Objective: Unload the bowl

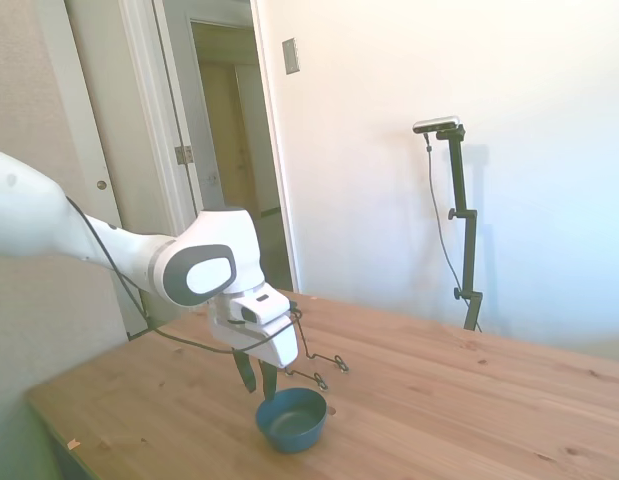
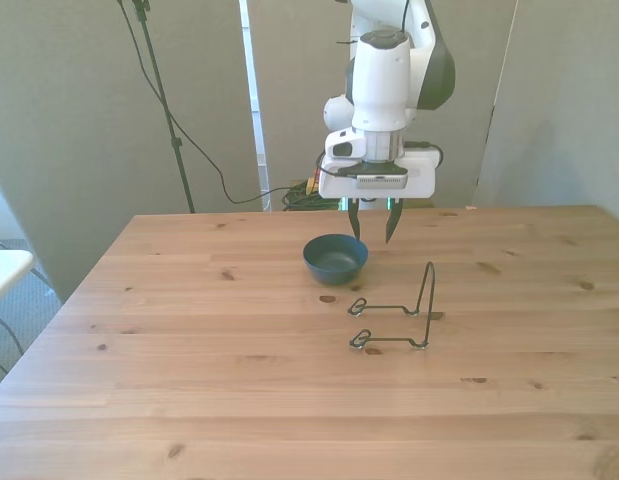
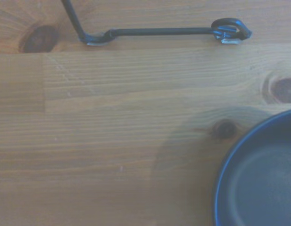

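We see the bowl (image 2: 335,258) sitting upright on the table (image 2: 189,330), mouth up, round with no long axis; it rests off the wire rack (image 2: 394,318), near it; the gripper (image 2: 374,228) hovers just beside its rim, fingers parted, holding nothing.

One small round glossy dark blue-teal bowl (image 2: 335,257) stands on the single wooden bench (image 2: 189,400). One thin black wire rack (image 2: 394,315) lies at the bowl's four o'clock in the front view. One white two-finger end effector (image 2: 374,228) is present.
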`<state>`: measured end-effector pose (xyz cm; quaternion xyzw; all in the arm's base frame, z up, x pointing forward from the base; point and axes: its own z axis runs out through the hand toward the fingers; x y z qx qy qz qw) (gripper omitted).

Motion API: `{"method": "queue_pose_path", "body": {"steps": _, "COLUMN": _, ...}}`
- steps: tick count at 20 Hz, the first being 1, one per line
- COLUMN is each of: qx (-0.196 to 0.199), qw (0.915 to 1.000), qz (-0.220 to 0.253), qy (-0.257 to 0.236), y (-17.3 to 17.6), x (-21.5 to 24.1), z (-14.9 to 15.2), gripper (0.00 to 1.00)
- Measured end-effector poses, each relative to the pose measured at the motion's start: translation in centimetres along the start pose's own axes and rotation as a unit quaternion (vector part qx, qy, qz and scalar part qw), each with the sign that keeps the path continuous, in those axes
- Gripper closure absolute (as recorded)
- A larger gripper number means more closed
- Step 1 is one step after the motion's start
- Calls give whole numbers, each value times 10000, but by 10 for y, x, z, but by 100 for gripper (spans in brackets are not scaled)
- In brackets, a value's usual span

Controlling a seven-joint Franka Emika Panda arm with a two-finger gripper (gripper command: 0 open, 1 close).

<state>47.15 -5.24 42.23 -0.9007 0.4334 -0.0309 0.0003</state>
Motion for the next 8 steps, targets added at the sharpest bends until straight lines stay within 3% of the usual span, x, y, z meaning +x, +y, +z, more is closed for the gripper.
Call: {"method": "queue_pose_path", "body": {"steps": 8, "qx": 148, "qw": 9991, "qz": -116, "qy": 374, "y": 25, "x": -60, "z": -58, "gripper": 0}}
